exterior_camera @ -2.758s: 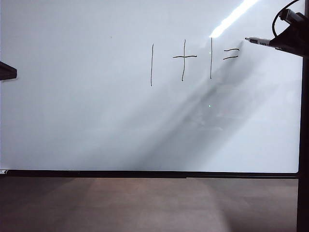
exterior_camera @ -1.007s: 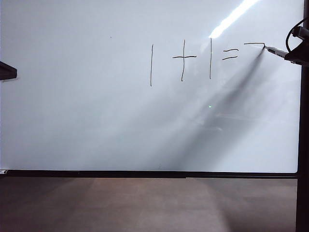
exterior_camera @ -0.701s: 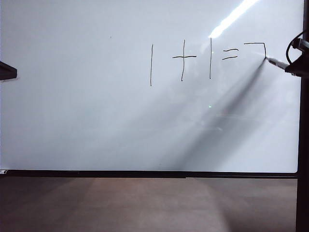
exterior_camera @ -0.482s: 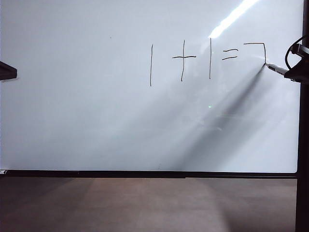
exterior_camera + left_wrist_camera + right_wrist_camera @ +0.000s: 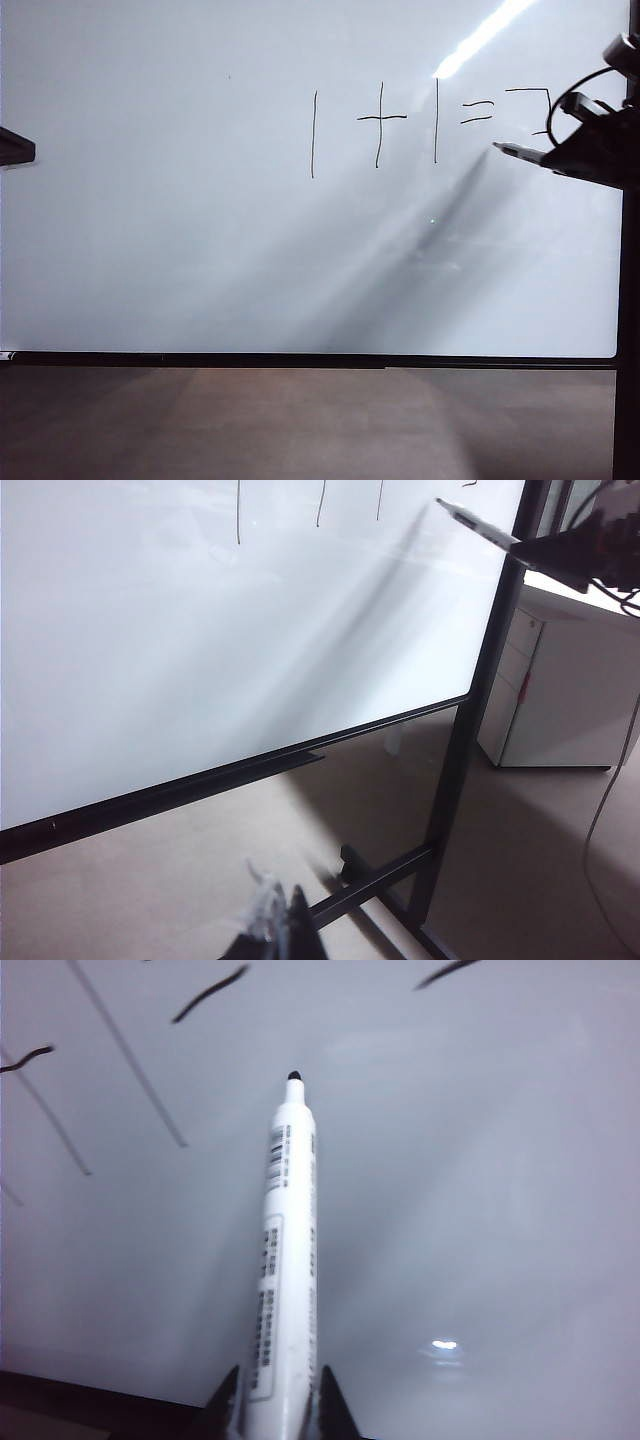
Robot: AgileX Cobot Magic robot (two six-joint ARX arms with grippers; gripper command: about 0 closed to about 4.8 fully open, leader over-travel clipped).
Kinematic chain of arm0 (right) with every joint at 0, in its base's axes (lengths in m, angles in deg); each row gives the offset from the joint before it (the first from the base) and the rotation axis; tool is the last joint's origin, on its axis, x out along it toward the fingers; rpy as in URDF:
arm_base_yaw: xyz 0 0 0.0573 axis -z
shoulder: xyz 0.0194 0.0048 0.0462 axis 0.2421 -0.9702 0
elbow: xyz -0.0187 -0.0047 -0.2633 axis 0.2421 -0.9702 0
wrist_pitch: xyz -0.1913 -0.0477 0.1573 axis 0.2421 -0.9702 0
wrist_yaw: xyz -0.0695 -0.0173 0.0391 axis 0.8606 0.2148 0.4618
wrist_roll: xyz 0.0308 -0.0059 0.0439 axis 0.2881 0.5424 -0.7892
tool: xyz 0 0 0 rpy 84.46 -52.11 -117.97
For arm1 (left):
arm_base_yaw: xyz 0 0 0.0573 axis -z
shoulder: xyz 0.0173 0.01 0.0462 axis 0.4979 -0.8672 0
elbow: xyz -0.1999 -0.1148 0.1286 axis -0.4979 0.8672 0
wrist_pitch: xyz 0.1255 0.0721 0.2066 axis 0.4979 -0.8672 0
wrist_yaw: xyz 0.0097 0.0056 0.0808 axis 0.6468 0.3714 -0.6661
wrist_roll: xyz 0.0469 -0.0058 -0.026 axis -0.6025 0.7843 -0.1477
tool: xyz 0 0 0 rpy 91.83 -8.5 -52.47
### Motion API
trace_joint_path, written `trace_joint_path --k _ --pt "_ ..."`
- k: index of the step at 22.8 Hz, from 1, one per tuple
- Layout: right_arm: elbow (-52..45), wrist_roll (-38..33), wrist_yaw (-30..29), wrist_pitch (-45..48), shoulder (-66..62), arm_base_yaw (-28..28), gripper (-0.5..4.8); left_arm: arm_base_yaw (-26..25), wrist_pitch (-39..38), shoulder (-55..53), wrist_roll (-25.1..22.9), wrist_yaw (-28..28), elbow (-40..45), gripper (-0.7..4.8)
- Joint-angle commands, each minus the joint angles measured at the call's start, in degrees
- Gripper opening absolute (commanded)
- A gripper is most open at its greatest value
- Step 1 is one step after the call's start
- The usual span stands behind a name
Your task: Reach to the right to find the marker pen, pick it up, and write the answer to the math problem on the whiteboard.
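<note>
Two answer (image 5: 535,108) strokes on whiteboard (image 5: 200,250), right gripper (image 5: 278,1400) clamped on marker pen (image 5: 286,1260), tip near board, left gripper (image 5: 275,930) low, jaws pinched together.

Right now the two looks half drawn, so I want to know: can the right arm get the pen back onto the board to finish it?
Probably yes. The right gripper holds the pen, tip aimed at the board beside the unfinished two, with nothing between.

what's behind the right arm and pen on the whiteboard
Behind the right claw, shut on the marker pen, the unfinished answer shows: a top bar, a downstroke and a bit of middle stroke. The rest is covered. The left claw hangs low, off the whiteboard.
</note>
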Motion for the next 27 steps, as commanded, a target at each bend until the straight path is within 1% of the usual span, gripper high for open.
trace_joint_path --k 1,4,15,19,27 --pt "0.3 0.2 2.0 2.8 0.3 -0.7 -0.09 -0.1 0.7 -0.1 -0.1 0.0 0.0 -0.04" --pt "0.4 0.2 4.2 3.7 0.3 -0.5 -0.09 -0.1 0.7 -0.1 -0.1 0.0 0.0 -0.04" --pt "3.1 0.3 4.5 1.9 -0.7 -0.5 -0.09 -0.1 0.7 -0.1 -0.1 0.0 0.0 -0.05" --pt "3.1 0.3 5.6 1.5 -0.7 0.0 -0.09 -0.1 0.7 -0.1 -0.1 0.0 0.0 -0.05" --pt "2.7 0.3 5.3 0.4 -0.7 5.0 -0.09 -0.1 0.7 -0.1 -0.1 0.0 0.0 -0.04"
